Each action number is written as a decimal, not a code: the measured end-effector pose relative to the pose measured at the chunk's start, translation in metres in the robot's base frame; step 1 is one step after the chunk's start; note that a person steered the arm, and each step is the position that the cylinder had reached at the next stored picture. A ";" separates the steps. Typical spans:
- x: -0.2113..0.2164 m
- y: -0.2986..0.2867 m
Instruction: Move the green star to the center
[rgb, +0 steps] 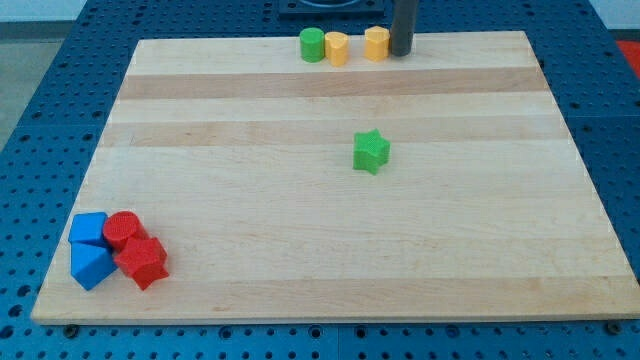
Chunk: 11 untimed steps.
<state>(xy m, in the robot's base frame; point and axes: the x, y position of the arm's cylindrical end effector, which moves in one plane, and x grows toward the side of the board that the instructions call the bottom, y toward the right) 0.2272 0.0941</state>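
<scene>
Camera view: my tip (402, 52) is sitting at far edge of board (300, 270), just right of yellow block (376, 44), well apart from green star (371, 151). Plain rod, gripping nothing. Star is lying near board center, slightly right.

Green star (371, 152): small bright green block, star-shaped outline with short blunt points, ridged or ribbed-looking sides. Lies flat on the board, top face up, not tilted or tipped. Sits alone, touching nothing, a bit toward the view's right of the middle and slightly toward the view's top half. It rests on a pale wood strip, just below a darker band. One point faces the view's top. Looks intact.
</scene>
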 end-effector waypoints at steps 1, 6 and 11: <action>0.000 -0.011; 0.214 0.097; 0.185 -0.033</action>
